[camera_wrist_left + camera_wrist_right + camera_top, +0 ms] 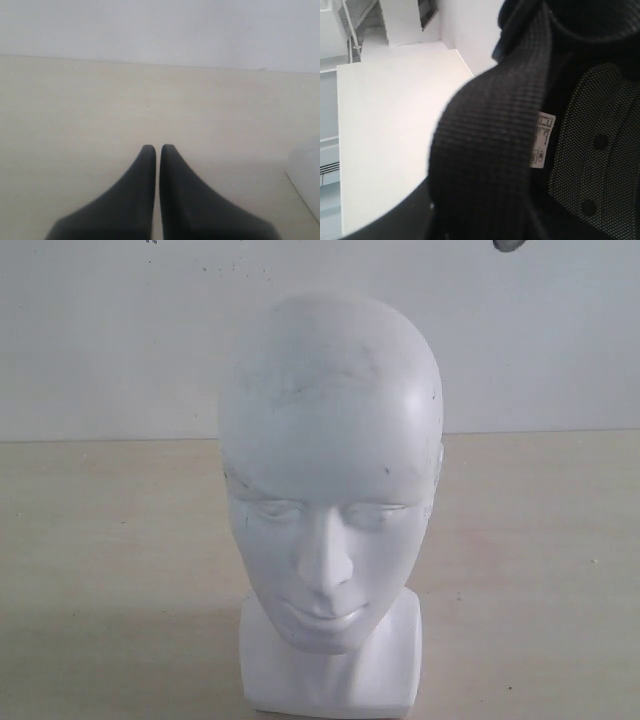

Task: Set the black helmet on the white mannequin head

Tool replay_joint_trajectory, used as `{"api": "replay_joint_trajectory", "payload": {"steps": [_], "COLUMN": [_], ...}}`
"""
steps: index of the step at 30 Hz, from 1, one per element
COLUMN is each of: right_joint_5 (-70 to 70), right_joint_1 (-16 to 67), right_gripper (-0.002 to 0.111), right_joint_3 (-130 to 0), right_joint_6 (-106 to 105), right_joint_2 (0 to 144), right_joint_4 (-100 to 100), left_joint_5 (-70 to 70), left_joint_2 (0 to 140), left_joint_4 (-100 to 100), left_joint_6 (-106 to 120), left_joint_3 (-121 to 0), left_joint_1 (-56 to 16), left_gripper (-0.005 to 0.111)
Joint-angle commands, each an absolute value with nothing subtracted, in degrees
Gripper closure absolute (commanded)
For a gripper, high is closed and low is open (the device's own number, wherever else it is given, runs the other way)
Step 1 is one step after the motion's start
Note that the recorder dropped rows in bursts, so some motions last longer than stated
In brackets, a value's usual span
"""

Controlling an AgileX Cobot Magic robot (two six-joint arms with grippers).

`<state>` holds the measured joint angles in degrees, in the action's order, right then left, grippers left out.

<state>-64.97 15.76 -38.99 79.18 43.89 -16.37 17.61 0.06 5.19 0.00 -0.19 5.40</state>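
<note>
Right wrist view shows the padded lining of the black helmet [485, 150], the right gripper hidden and its state untellable, so I should centre the opening over the upright white mannequin head [330, 470], with the left gripper [158, 149] closed and empty.

Black helmet [520, 100] fills most of the view, interior toward the camera. Ribbed black padding [480, 165] sits beside a dotted mesh liner [592, 150] with two dark holes, and a small white label [541, 140] lies between them. A pale flat surface [385, 125] lies beyond the helmet's rim.
</note>
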Motion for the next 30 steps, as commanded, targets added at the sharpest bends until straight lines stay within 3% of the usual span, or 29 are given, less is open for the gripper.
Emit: {"api": "replay_joint_trajectory", "payload": {"steps": [1, 10, 23, 30], "right_joint_5": [-70.0, -70.0, -70.0, -69.2], "right_joint_1": [16.6, 16.7, 16.7, 16.7], "right_gripper": [0.108, 0.108, 0.108, 0.108], "right_joint_3": [-42.0, -42.1, -44.7, -44.7], "right_joint_6": [77.8, 85.6, 87.2, 86.9], "right_joint_2": [43.2, 43.2, 44.8, 44.7], "right_joint_4": [-15.9, -18.1, -23.3, -27.5], "left_joint_5": [17.5, 12.7, -18.4, -20.2], "left_joint_2": [0.0, 0.0, 0.0, 0.0], "left_joint_4": [5.1, 4.5, 4.7, 4.7], "left_joint_6": [-0.5, 0.5, 1.0, 0.9], "left_joint_3": [0.0, 0.0, 0.0, 0.0], "left_joint_1": [5.1, 5.1, 5.1, 5.1], "left_gripper": [0.102, 0.102, 0.102, 0.102]}}
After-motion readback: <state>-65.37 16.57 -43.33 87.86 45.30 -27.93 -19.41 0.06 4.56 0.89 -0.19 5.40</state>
